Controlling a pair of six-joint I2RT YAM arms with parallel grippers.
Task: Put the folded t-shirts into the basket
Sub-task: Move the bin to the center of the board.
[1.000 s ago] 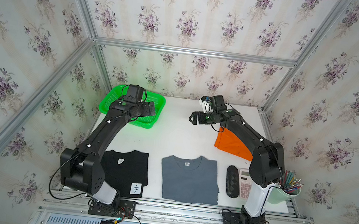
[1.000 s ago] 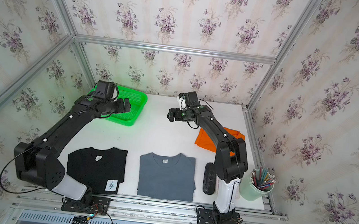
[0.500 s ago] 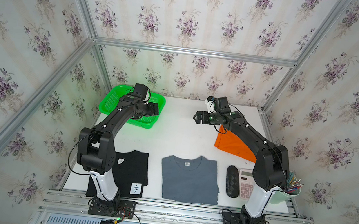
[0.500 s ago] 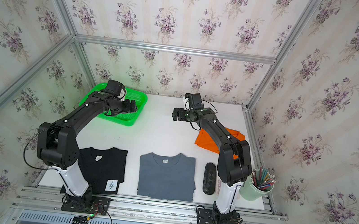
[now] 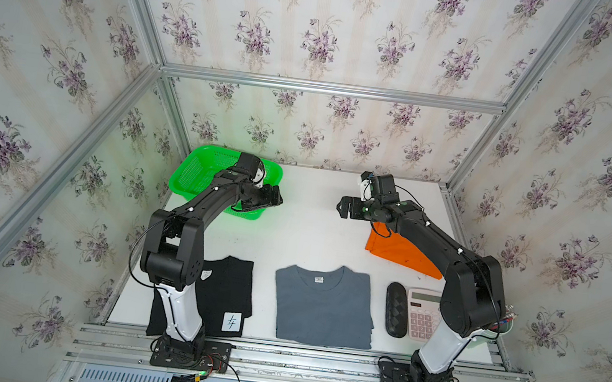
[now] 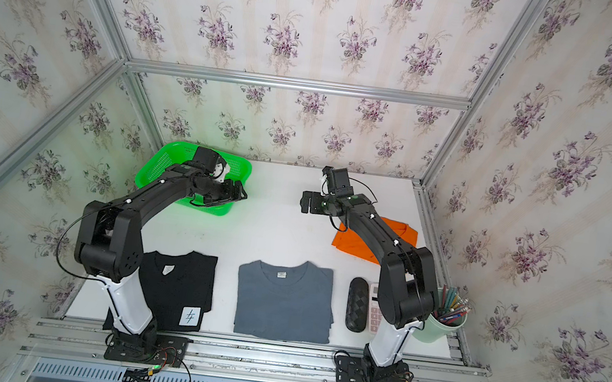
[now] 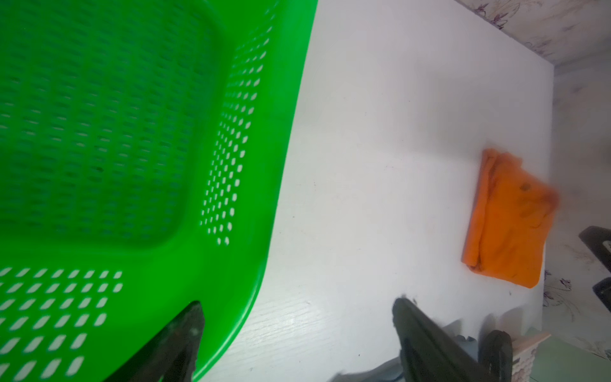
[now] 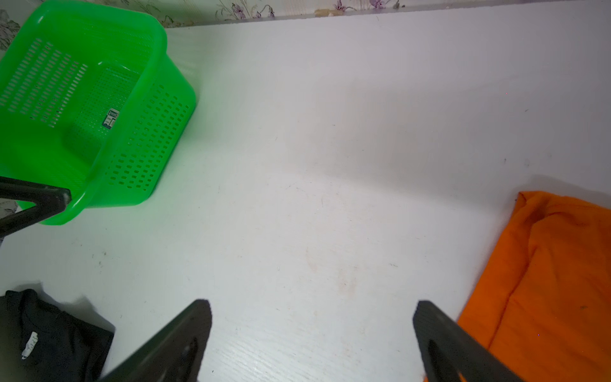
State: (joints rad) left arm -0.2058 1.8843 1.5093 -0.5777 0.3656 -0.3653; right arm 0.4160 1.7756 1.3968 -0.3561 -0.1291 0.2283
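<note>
Folded t-shirts all lie on the tabletop; none is in the basket, which stands at the far left.

In both top views the orange shirt lies at the right, skewed, with its long axis running from far left to near right and the right arm crossing over it. The right end effector hangs just to the far left of that shirt's far corner, pointing left, jaws spread wide and empty. The left end effector hangs over the basket's near right corner. The grey shirt lies near and central between the two bases. The black shirt lies near left, partly hidden by the left arm.

In the left wrist view the fingers stand well apart with nothing between them. The basket's rim runs beneath, and the orange shirt is well apart across bare tabletop.

In the right wrist view the fingers are equally wide and empty. The orange shirt lies just beside one of them, and the basket's floor holds only a sticker.

The right arm looks much the nearer to the orange shirt, which it would reach by swinging toward the near right
</note>
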